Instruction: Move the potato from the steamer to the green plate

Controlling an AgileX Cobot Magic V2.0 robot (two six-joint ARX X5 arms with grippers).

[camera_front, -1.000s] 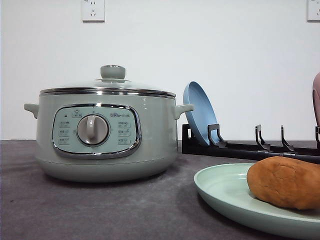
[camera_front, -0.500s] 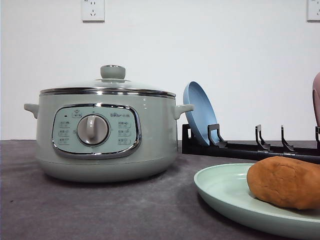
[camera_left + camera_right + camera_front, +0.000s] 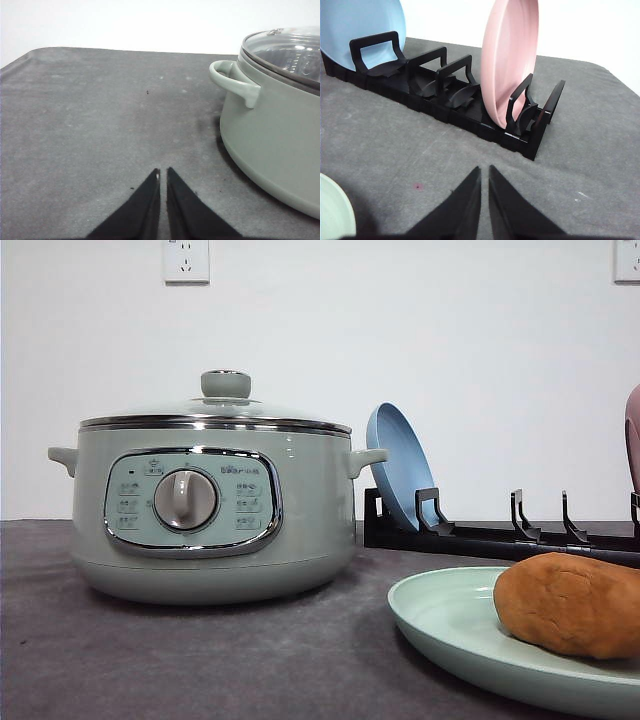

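1. Sitting on the green plate (image 3: 450, 625) at the front right of the table (image 3: 200, 660) is the potato (image 3: 570, 603), so it's out of the steamer (image 3: 215, 510).
2. Steamer's glass lid (image 3: 220, 410) is on, dial facing the camera.
3. Left gripper (image 3: 163, 174) hangs low over bare table beside the steamer, fingers nearly touching, holding nothing.
4. Right gripper (image 3: 484, 171) same deal, fingers pinched narrow, facing the black dish rack (image 3: 450, 100) with a blue plate (image 3: 360, 25) and pink plate (image 3: 512, 60) standing in it.

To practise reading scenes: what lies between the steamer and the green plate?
Bare grey table in the front view, between the steamer and the green plate.
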